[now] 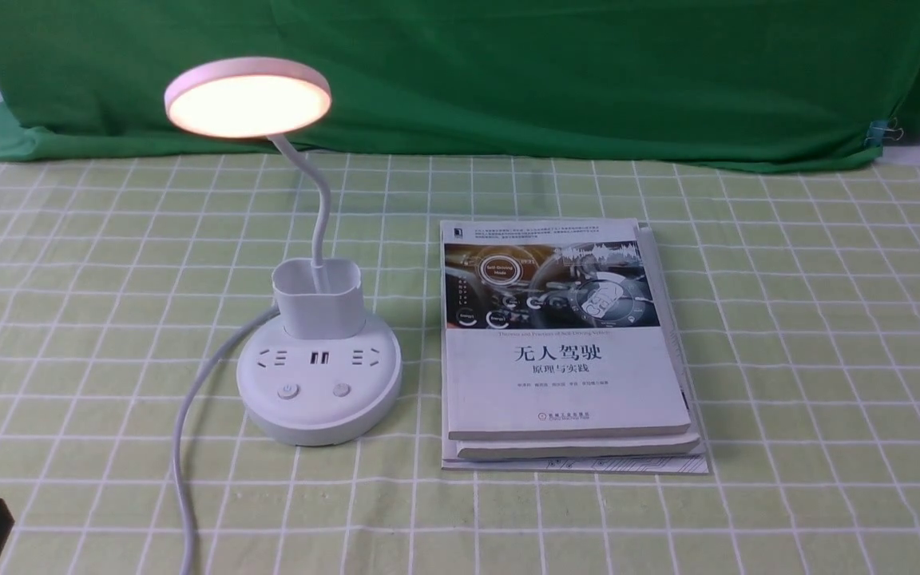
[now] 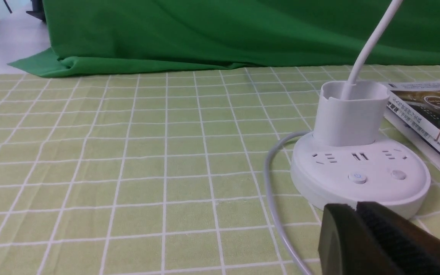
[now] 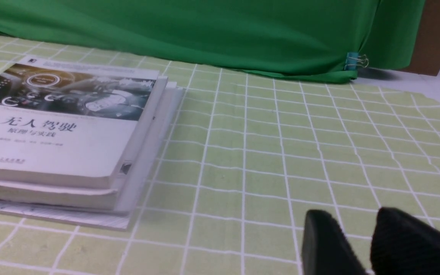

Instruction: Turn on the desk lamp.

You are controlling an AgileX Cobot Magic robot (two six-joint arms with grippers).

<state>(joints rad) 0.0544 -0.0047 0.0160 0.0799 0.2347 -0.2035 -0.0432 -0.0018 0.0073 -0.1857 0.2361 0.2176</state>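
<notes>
- Lamp [image 1: 312, 335] stands left of centre on the checked cloth [image 1: 787, 335], just left of the book stack [image 1: 568, 343]. Disc head glows warm: judged already on.
- Left claw [image 2: 351, 219]: fingers pressed together, nothing held; raised, well back from the base's near rim. Power button [image 2: 357, 178] lies ahead, to the right and lower down.
- Right claw [image 3: 357, 233]: a small gap between fingers, empty; to the right of the books, well apart from the lamp.
- Left arm is nearer; any further press is judged its job.
</notes>
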